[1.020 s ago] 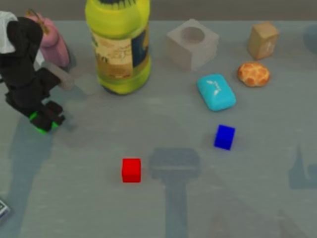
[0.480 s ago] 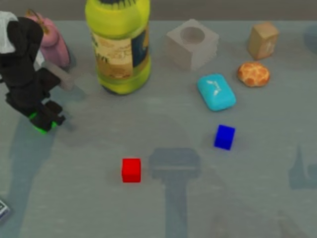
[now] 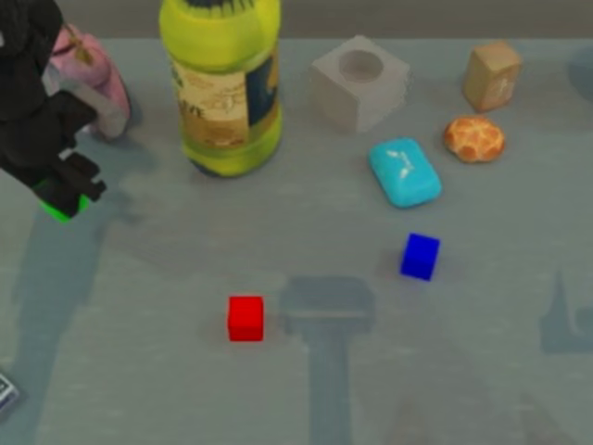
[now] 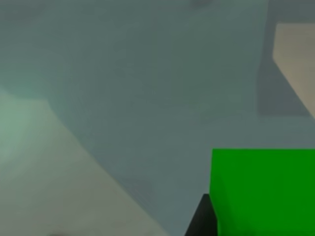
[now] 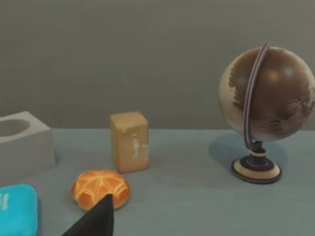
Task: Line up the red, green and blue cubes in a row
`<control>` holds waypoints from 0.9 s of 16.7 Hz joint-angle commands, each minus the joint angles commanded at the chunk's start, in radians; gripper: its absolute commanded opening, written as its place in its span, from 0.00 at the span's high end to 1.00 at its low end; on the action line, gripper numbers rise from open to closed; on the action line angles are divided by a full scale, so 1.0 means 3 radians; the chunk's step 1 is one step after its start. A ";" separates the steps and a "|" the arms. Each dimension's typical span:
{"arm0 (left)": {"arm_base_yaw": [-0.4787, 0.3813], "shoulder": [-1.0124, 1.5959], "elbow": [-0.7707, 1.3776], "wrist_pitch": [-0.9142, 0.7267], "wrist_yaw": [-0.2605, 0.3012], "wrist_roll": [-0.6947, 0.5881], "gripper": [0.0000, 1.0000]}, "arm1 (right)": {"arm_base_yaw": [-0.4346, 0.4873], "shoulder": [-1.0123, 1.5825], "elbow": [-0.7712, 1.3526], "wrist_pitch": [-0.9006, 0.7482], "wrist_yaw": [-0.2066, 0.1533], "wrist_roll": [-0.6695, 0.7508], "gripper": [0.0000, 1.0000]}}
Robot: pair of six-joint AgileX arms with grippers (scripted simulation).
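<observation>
Green cube (image 3: 63,206) within left end effector (image 3: 67,197).

**Three cubes: two on the table, one in the left gripper**

The red cube (image 3: 246,318) sits flat on the table, left of centre toward the near edge, its sides nearly square to the table edges. The blue cube (image 3: 420,256) rests on the table to the right and a little farther back, well apart from the red one and turned slightly. The green cube (image 3: 61,206) is at the far left, gripped between the fingers of the left gripper (image 3: 65,195), mostly hidden from above; in the left wrist view its bright green face (image 4: 263,191) fills one corner.
</observation>
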 joint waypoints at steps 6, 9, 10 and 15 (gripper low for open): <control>-0.0006 -0.0064 0.0089 -0.0131 -0.0004 0.0000 1.00 | 0.0000 0.0000 0.0000 0.0000 0.0000 0.0000 0.00; -0.0081 -0.0065 0.0111 -0.0134 -0.0006 -0.0114 1.00 | 0.0000 0.0000 0.0000 0.0000 0.0000 0.0000 0.00; -0.0147 -0.0062 0.0128 -0.0141 -0.0008 -0.0221 1.00 | 0.0000 0.0000 0.0000 0.0000 0.0000 0.0000 0.00; -0.0701 0.0000 0.0242 -0.0239 -0.0021 -0.1280 1.00 | 0.0000 0.0000 0.0000 0.0000 0.0000 0.0000 0.00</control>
